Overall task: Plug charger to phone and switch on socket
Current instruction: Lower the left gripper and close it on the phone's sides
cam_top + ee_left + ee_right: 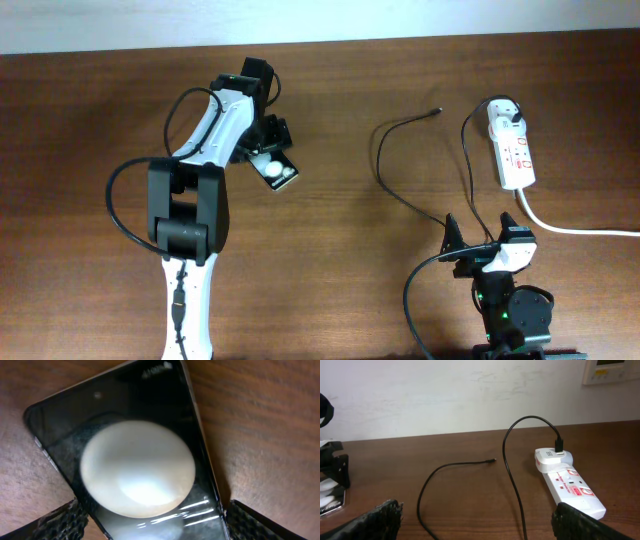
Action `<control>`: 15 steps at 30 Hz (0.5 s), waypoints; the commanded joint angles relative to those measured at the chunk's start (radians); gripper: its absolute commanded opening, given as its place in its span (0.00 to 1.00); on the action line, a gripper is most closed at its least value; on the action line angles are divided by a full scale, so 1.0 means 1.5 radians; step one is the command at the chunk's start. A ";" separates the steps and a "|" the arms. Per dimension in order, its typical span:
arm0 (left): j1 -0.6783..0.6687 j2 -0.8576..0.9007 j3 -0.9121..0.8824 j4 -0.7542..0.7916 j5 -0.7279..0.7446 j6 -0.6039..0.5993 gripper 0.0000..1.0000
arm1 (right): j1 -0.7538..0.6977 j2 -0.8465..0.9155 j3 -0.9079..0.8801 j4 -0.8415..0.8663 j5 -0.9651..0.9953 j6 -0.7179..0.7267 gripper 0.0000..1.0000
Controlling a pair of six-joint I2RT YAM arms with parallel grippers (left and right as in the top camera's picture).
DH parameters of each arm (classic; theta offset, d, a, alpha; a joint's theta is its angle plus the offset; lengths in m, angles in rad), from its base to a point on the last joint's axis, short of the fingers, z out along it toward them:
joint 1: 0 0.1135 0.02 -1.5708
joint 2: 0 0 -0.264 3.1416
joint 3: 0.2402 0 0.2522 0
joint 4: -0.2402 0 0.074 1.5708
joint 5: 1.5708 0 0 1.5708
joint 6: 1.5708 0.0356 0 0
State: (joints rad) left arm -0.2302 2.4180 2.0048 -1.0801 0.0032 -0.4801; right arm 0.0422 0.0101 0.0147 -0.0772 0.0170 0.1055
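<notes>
Closely, left gripper (153,522) flanks both phone (150,405) edges.

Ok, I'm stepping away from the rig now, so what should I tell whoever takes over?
Left gripper straddles the phone, fingers at its edges; grip unclear.
Right gripper open, empty.
Charger tip lies loose on the table, between phone and socket.
Done: nothing plugged into the phone yet.
Left: plug tip into phone, switch socket on.
</notes>
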 commanded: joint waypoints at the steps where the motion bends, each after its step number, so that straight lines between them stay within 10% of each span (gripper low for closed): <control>1: 0.006 0.067 -0.027 -0.006 0.010 0.167 0.97 | 0.002 -0.003 -0.006 -0.001 -0.002 0.002 0.99; 8: 0.006 0.067 -0.027 -0.042 0.014 -0.019 0.98 | 0.002 -0.003 -0.006 -0.001 -0.002 0.002 0.99; 15: 0.006 0.067 -0.027 -0.037 -0.019 0.156 0.89 | 0.002 -0.003 -0.006 -0.001 -0.002 0.002 0.99</control>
State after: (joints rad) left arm -0.2279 2.4203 2.0060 -1.1290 -0.0078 -0.3801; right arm 0.0422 0.0101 0.0147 -0.0769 0.0166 0.1055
